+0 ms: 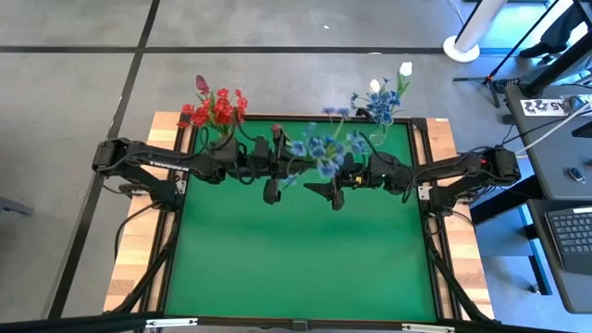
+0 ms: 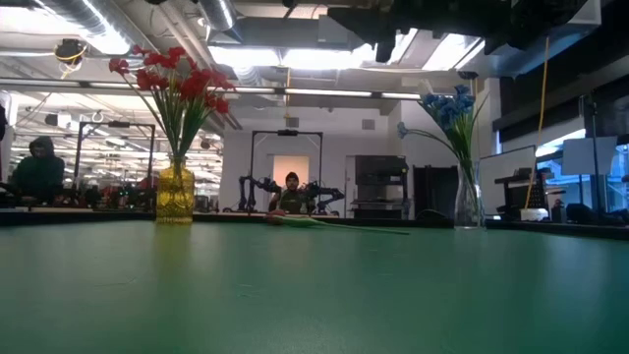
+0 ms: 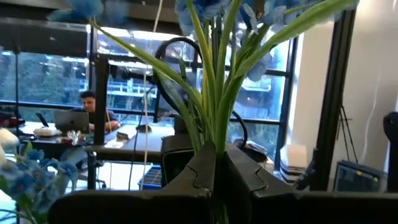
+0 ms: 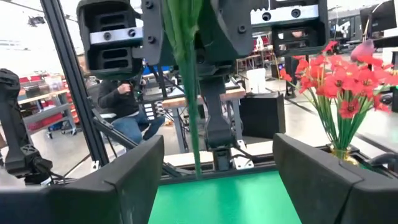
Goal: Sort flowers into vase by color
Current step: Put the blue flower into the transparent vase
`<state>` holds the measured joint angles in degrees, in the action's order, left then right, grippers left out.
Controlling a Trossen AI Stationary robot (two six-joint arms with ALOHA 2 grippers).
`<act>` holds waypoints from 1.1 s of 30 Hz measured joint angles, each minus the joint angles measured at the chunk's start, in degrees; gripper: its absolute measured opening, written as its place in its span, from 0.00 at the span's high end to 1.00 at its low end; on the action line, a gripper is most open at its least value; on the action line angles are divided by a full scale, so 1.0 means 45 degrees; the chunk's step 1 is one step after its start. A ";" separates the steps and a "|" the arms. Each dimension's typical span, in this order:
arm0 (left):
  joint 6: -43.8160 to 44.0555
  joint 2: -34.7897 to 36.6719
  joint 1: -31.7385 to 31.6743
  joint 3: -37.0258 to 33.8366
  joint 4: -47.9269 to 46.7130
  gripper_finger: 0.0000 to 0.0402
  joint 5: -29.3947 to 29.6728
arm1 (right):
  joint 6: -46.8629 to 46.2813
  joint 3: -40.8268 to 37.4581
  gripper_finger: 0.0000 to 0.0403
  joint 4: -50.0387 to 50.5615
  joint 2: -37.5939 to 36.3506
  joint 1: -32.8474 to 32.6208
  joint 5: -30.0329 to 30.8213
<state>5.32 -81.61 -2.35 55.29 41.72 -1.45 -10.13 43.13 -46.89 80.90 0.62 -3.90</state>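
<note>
From above, both arms meet over the far half of the green table; the left gripper is clamped on the stems of a blue flower bunch, held in the air between the two arms; the right gripper hangs just beside it with fingers spread; a vase of red flowers stands at the far left edge, a vase of blue and white flowers at the far right edge.

At table height, the yellow vase carries the red blossoms at left, and a clear vase carries blue blossoms at right; a single green stem lies flat on the mat between them; people sit in the room behind.

From the left wrist, the two dark fingers are pressed together around the green stems, blue blossoms rising above them.

From the right wrist, its own fingers stand wide apart around nothing; the green stems hang from the left gripper ahead, red flowers to one side.
</note>
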 joint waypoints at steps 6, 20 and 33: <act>0.0019 0.0020 0.0027 0.0000 0.0077 0.98 0.0101 | -0.0010 0.0000 0.26 -0.0790 -0.0005 0.0010 0.0054; 0.0135 -0.0690 0.0034 0.0000 0.1426 0.98 0.0087 | -0.0010 0.0000 0.28 -0.2251 -0.0005 0.0018 0.0394; 0.0398 -0.1091 0.0034 0.0000 0.1726 0.98 0.0082 | 0.0019 0.0000 0.70 -0.2197 -0.0010 0.0019 0.0356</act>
<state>7.11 -86.52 -2.20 55.29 49.48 -1.08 -10.04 43.13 -56.77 80.86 0.71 -2.30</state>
